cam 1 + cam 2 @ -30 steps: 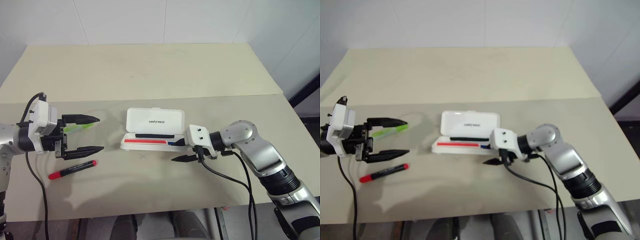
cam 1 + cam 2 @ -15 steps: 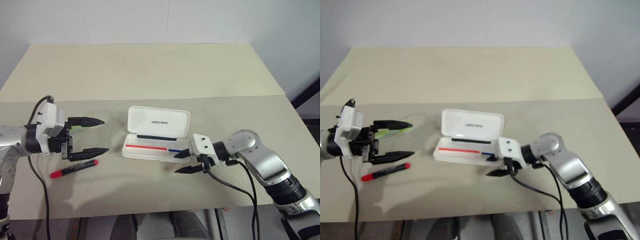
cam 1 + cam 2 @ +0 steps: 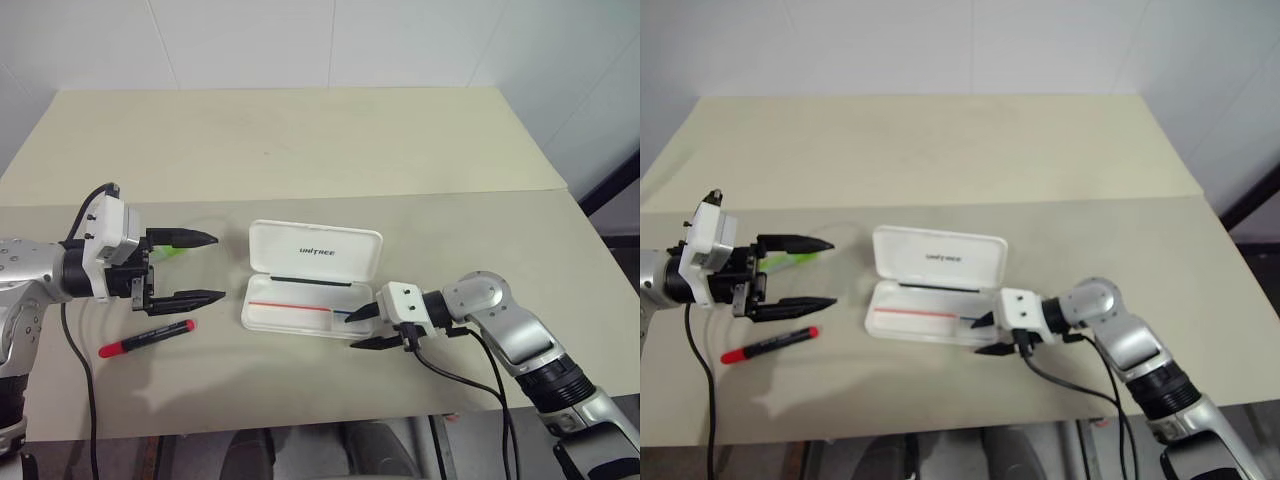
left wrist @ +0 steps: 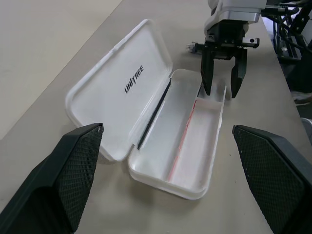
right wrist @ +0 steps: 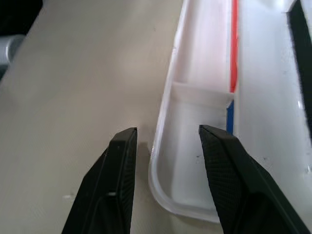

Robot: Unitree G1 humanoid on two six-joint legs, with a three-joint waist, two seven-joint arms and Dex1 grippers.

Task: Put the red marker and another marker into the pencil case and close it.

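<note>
Astride the pencil case's [image 3: 300,318] near rim, right pincer [image 3: 362,330] parted.

1. Your left tool [image 3: 205,268] hangs well to the left of the pencil case [image 3: 310,277], fingers spread wide.
2. Your right tool [image 3: 364,329] sits at the case's right end, fingers parted astride its front rim.

arms: silver-grey, white wrist blocks | gripper [image 3: 363,329]: 2 black textured fingers | cables: black

Bright, even overhead light; soft shadows fall toward the near edge of the beige rectangular table [image 3: 300,140]; wrist views blur close up.
</note>
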